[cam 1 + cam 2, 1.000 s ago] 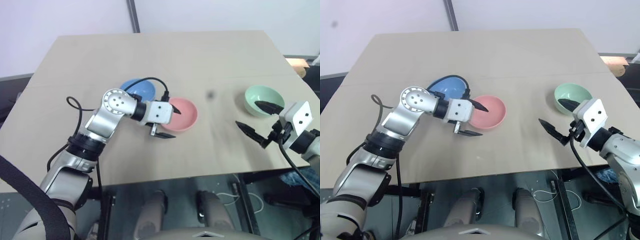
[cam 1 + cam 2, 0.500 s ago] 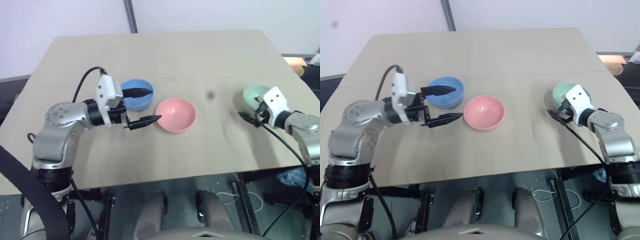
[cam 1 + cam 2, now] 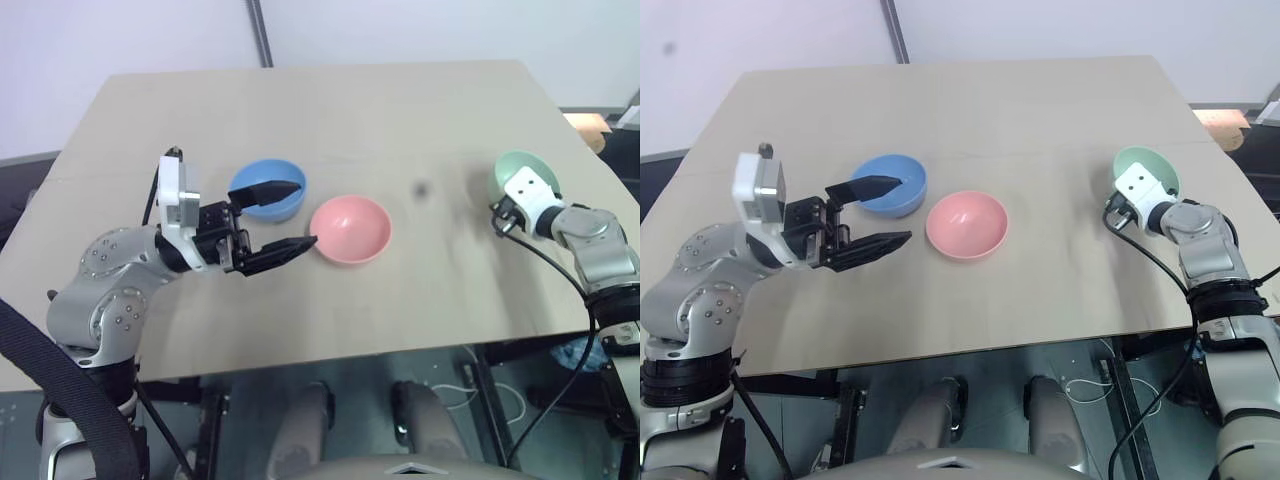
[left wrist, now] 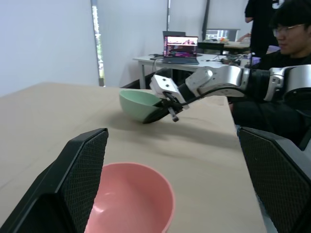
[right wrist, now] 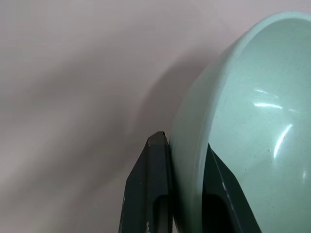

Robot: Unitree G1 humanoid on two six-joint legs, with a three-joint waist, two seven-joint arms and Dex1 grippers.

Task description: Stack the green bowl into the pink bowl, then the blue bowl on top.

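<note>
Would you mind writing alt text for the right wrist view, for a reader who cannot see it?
The right gripper pinches the rim of the green bowl: one black finger lies against the outer wall, the other inside the bowl. The bowl is tilted above a tan table.

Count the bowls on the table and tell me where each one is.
3. The blue bowl is left of center, the pink bowl beside it near the middle, apart from it. The green bowl is by the right edge, its rim pinched in the right gripper.
</note>
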